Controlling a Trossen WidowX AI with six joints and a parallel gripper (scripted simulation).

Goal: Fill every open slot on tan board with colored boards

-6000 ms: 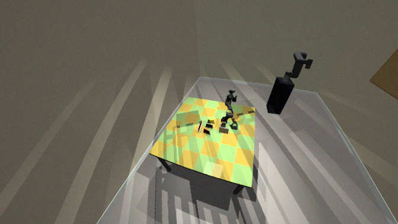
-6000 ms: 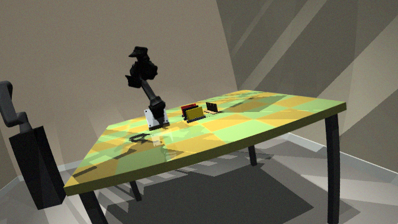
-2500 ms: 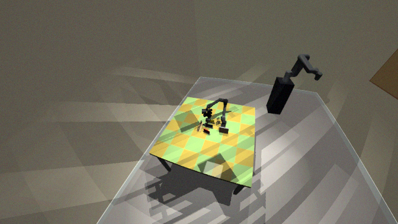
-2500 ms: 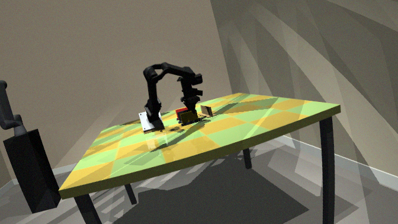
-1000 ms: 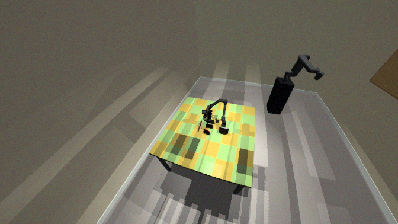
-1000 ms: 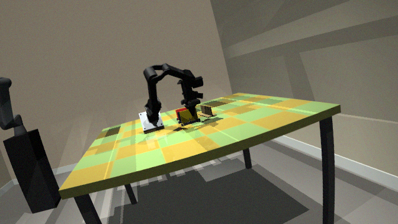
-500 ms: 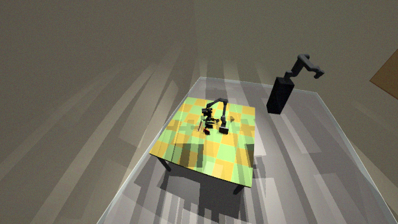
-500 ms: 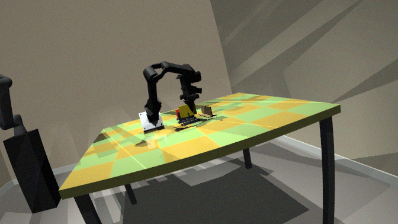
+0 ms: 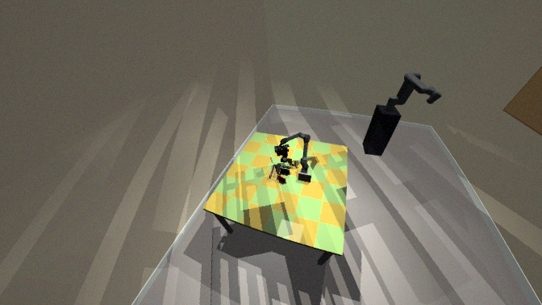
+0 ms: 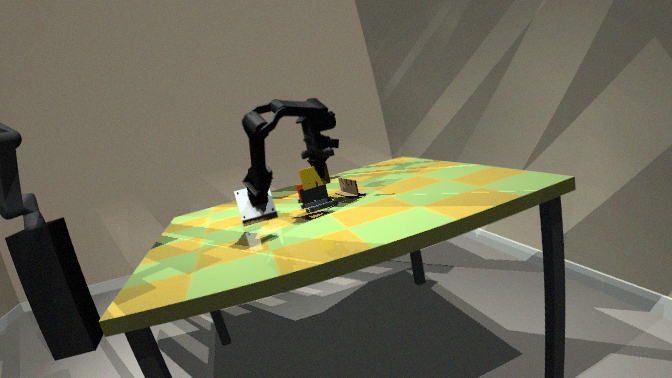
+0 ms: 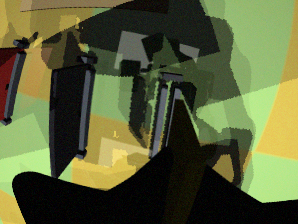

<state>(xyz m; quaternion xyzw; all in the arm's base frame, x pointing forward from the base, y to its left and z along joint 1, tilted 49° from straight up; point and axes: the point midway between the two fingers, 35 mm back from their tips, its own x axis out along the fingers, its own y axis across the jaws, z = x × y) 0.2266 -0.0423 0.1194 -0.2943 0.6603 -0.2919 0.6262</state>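
My gripper (image 10: 320, 169) (image 11: 173, 155) is shut on the yellow board (image 10: 310, 177) (image 11: 183, 132), held upright above the holders and nearly edge-on in the wrist view. The holder (image 11: 159, 120) just beside it in the wrist view shows no board. A dark board (image 11: 66, 117) (image 10: 314, 195) stands in the middle holder; its colour is hard to tell. A red board (image 11: 7, 82) (image 10: 298, 188) (image 9: 281, 178) stands in another holder, at the wrist view's left edge. The standing tan board (image 10: 348, 187) is apart from my gripper; its slots are too small to read. The yellow board's notch is hidden.
The arm's base plate (image 10: 246, 206) is on the checkered table (image 10: 400, 227), on the other side of the holders from the tan board. A second arm on a black pedestal (image 9: 381, 131) (image 10: 55, 295) stands off the table. Strong shadows cross the table.
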